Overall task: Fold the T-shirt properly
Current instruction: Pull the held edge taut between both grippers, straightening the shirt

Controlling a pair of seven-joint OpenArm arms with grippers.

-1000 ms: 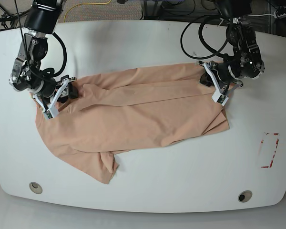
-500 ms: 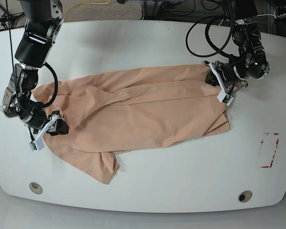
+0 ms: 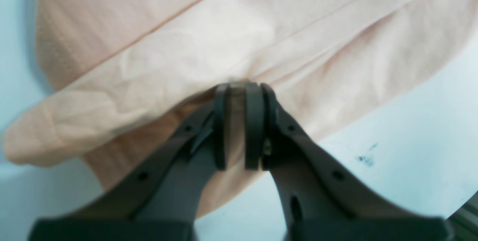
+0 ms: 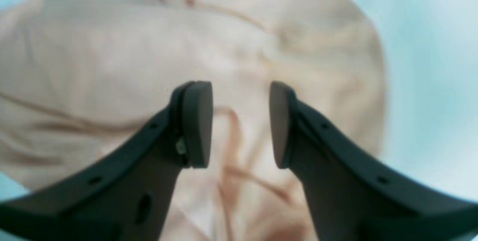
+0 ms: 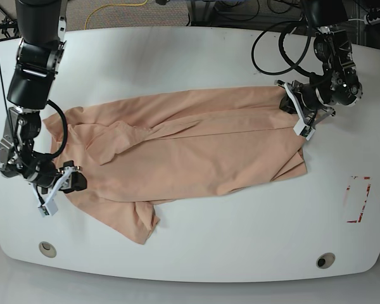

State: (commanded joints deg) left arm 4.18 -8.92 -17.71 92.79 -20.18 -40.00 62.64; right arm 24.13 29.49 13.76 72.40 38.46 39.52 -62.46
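The shirt (image 5: 183, 149) lay crumpled across the table (image 5: 240, 240), the left gripper (image 3: 236, 125) clamped on its edge, while the right gripper (image 4: 241, 121) had released and stayed over the cloth, jaws apart, suggesting a regrasp.

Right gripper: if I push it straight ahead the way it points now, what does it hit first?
Likely the T-shirt. The right gripper is open with cloth straight ahead, though depth is unclear.

Left fingers (image 3: 254, 121) pinched, right fingers (image 4: 198, 121) parted
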